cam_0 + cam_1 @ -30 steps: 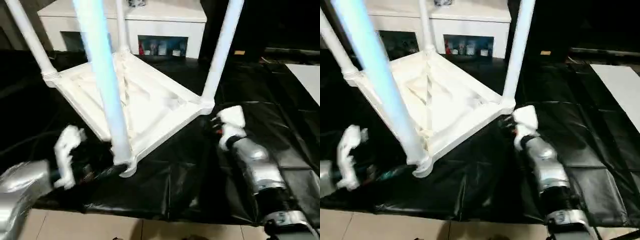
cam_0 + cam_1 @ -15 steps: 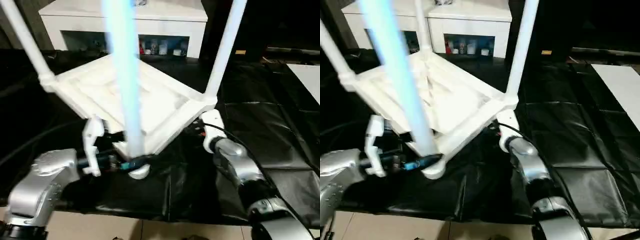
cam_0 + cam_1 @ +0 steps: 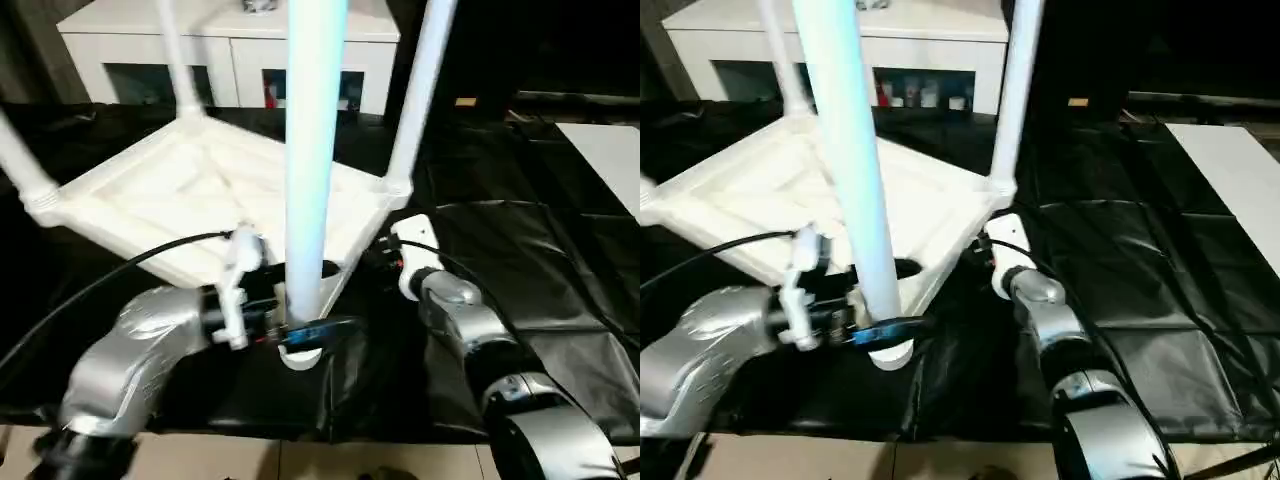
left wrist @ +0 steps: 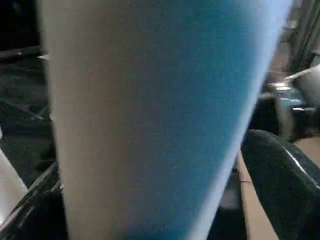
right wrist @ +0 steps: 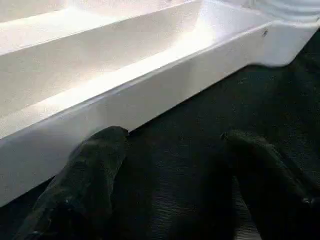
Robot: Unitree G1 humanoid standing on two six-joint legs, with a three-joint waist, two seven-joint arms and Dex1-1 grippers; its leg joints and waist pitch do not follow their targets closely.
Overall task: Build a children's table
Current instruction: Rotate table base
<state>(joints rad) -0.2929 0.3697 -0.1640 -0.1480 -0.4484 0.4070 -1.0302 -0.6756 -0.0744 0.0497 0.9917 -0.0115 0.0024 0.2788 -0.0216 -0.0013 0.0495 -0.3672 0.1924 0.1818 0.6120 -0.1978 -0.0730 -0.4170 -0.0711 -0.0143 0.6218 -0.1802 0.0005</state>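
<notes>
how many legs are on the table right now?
4, all standing up from the upside-down table top: the near leg by the left gripper, the right leg, the far leg and the left leg at the picture's edge.

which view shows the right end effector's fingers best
The right wrist view: the right end effector shows both black fingers spread, just short of the table top's rim. The eye views give mostly its white wrist housing by the table's corner.

The white table top (image 5: 125, 75) lies upside down on a black sheet (image 5: 200, 145), its ribbed underside and side rim in close view. The right gripper (image 5: 167, 175) has its two black fingers (image 5: 90, 170) spread apart, one fingertip just at the rim.
</notes>
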